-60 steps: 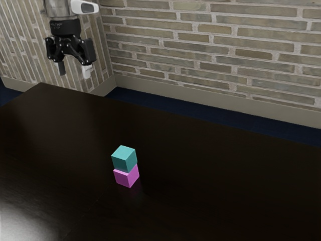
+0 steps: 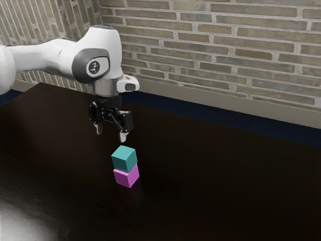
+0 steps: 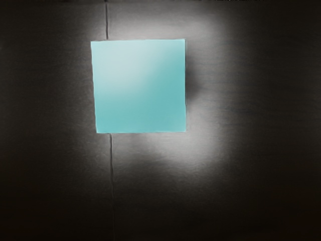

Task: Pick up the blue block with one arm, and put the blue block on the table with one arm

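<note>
Holding the claw [image 2: 111, 135] released, above and slightly to the exterior view's left of the blue block [image 2: 124, 159], stacked upon the pink block [image 2: 127, 177] on the table [image 2: 210, 186].

from where i stand, the dark table [image 2: 200, 196] looks like polished wood, smooth and glossy, with a pale sheen and faint grain in the wrist view. the blue block [image 2: 123, 159] looks smooth, its top softly shiny; the pink block [image 2: 127, 176] has a plain, satiny face. the wall [image 2: 225, 45] is rough, matt brick. the white arm [image 2: 52, 56] has a smooth plastic look, lightly glossy.
</note>
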Robot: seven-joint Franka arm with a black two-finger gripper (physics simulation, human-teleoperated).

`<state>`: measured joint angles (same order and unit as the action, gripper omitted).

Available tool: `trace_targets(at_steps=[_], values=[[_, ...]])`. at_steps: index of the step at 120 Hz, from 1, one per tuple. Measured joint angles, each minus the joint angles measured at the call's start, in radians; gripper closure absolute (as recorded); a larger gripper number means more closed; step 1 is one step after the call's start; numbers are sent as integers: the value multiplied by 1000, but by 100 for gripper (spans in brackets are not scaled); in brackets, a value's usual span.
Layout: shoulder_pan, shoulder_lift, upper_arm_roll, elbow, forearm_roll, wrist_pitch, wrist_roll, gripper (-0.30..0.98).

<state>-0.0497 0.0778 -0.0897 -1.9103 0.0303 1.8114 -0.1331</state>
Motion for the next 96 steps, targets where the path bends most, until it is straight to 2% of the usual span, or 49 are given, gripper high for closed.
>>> trace_targets(at_steps=[12, 25, 37, 96], values=[[-6, 47, -8, -19, 29, 115, -17, 0], [19, -28, -23, -142, 40, 214, -32, 0], [41, -41, -33, -186, 44, 277, -43, 1], [51, 37, -38, -190, 44, 394, -56, 2]])
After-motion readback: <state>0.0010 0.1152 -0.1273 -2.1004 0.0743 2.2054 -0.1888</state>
